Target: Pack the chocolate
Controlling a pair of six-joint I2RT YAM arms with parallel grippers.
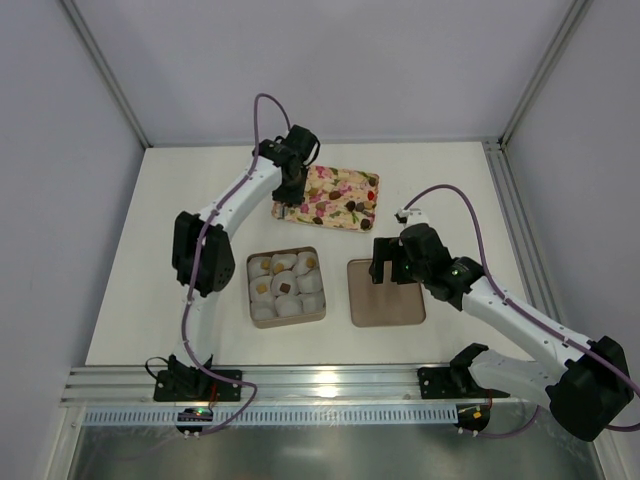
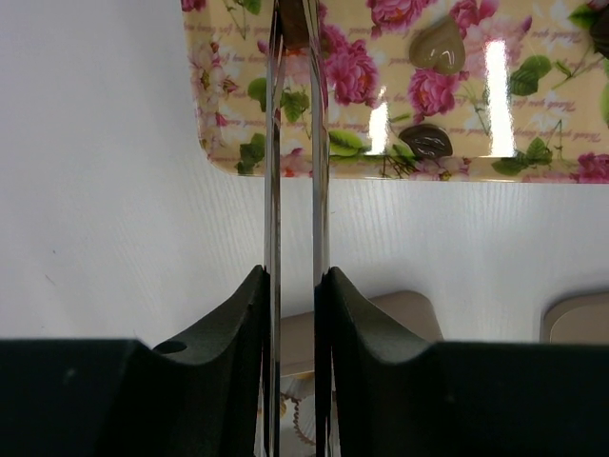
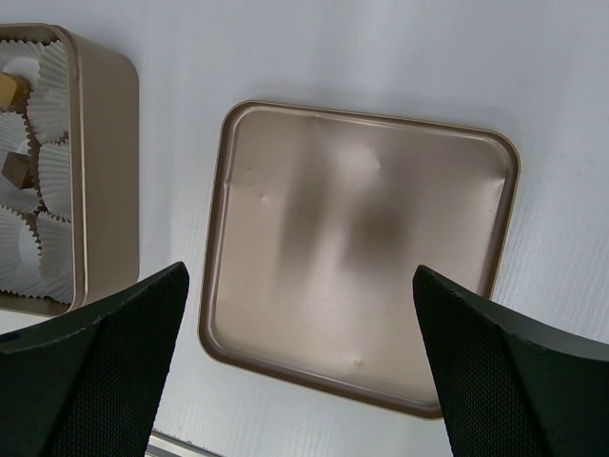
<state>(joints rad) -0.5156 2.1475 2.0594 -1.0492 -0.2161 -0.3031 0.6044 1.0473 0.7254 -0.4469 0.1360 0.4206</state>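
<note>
Since the floral tray [image 1: 350,222] holds loose pieces and the square box [image 1: 287,323] of paper cups [image 3: 52,76] is only part filled, packing looks midway. Lid [image 3: 362,257] lies beside the box, off for access. Right gripper [image 3: 300,274] hovers over it, spread wide, empty. Left gripper [image 2: 293,29] reaches over the tray's near edge, thin blades almost together; can't tell if it pinches anything. Chocolate [image 2: 438,46]: some on tray, few in cups.
</note>
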